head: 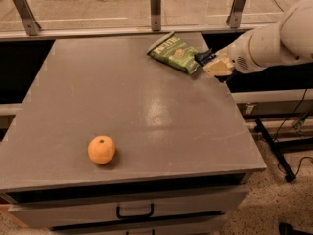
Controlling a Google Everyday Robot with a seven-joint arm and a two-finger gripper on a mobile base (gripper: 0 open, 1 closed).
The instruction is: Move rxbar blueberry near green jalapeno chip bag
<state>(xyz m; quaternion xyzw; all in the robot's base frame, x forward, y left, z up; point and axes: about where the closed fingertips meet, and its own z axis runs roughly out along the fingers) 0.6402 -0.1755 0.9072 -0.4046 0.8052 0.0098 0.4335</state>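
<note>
The green jalapeno chip bag (174, 52) lies flat at the back right of the grey table (122, 106), its white-lettered top edge pointing to the back. My gripper (211, 62) reaches in from the right, just past the bag's right corner and close to the table's right edge. A small dark navy-blue bar, the rxbar blueberry (203, 58), shows between its tan fingers (218, 66), right beside the bag. I cannot tell whether the bar touches the table.
An orange fruit (101, 149) sits at the front left of the table. A rail with metal posts (155, 3) runs along the back edge. A drawer with a handle (134, 212) is below the front edge.
</note>
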